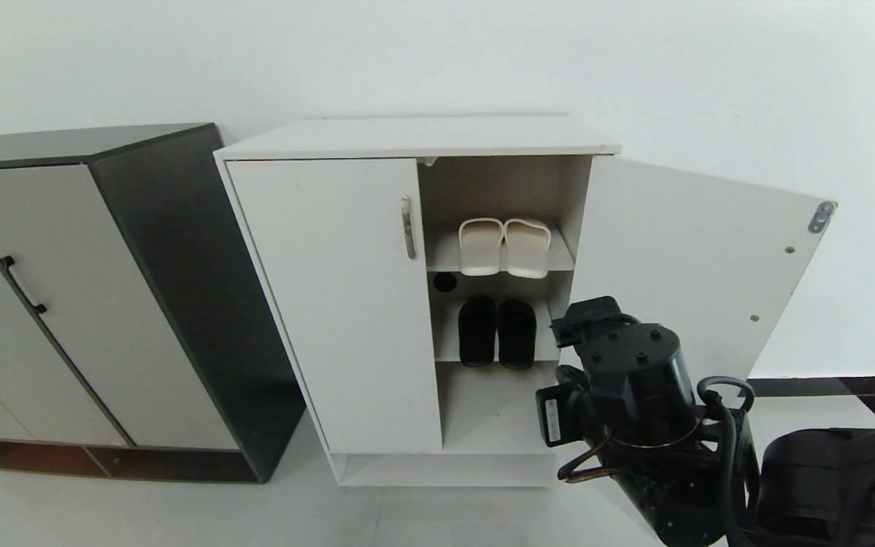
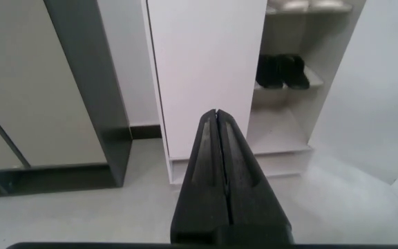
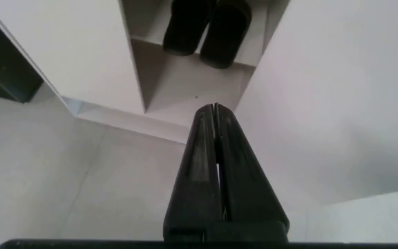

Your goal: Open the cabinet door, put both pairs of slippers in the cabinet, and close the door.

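Nearest of all, right arm [image 1: 639, 387]: black, low at the near right, in front of the lower part of the open door. Jaws of right gripper [image 3: 216, 108] pressed together on nothing, aimed mostly forward at the lower part of the open cabinet. Same for left gripper [image 2: 216, 113]: jaws together, nothing held, hanging above the floor and facing the shut door.

Against the far wall [image 1: 437, 53], mid-scene, white cabinet [image 1: 415, 138]. On its left half, left door [image 1: 331, 304], shut, with an upright metal handle [image 1: 407, 226] at its right edge. On its right half, right door [image 1: 696, 266], swung wide to the right, inner face turned toward the room.

Inside the open right half, white slippers [image 1: 504, 247] side by side and touching on the upper shelf. Directly below, on the next shelf, black slippers [image 1: 497, 332], also side by side. Both pairs well apart from either gripper.

Left of the white cabinet and just beside it, dark cabinet [image 1: 179, 289] with a pale shut door and a black handle [image 1: 23, 285].
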Available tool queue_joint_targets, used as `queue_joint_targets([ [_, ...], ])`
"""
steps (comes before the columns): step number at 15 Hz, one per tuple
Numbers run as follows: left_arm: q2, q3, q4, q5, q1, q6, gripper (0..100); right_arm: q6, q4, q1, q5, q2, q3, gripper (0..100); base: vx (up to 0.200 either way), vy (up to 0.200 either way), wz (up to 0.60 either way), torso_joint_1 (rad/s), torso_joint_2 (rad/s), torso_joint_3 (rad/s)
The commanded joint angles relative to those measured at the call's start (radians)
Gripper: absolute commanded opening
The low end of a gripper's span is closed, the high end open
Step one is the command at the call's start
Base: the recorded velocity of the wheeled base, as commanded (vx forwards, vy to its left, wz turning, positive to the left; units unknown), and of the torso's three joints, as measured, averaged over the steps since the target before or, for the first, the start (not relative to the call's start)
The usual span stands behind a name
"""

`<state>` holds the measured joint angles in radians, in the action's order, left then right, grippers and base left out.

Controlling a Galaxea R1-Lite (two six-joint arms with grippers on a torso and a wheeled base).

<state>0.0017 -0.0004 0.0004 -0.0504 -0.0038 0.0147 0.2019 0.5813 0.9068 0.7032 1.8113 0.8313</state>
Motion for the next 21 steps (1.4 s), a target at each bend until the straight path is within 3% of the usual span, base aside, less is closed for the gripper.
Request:
queue_joint_targets([
  [1, 0.000, 0.000, 0.001, 0.000, -0.001, 0.001, 0, -0.001, 0.000, 0.000, 0.001, 0.003, -0.001, 0, 0.000, 0.000, 0.00, 0.110, -0.48, -0.344],
  [21, 0.000, 0.000, 0.001, 0.000, -0.001, 0.001, 0, -0.007, 0.046, 0.017, 0.007, 0.011, -0.012, 0, 0.000, 0.000, 0.00, 0.172, -0.48, -0.310],
])
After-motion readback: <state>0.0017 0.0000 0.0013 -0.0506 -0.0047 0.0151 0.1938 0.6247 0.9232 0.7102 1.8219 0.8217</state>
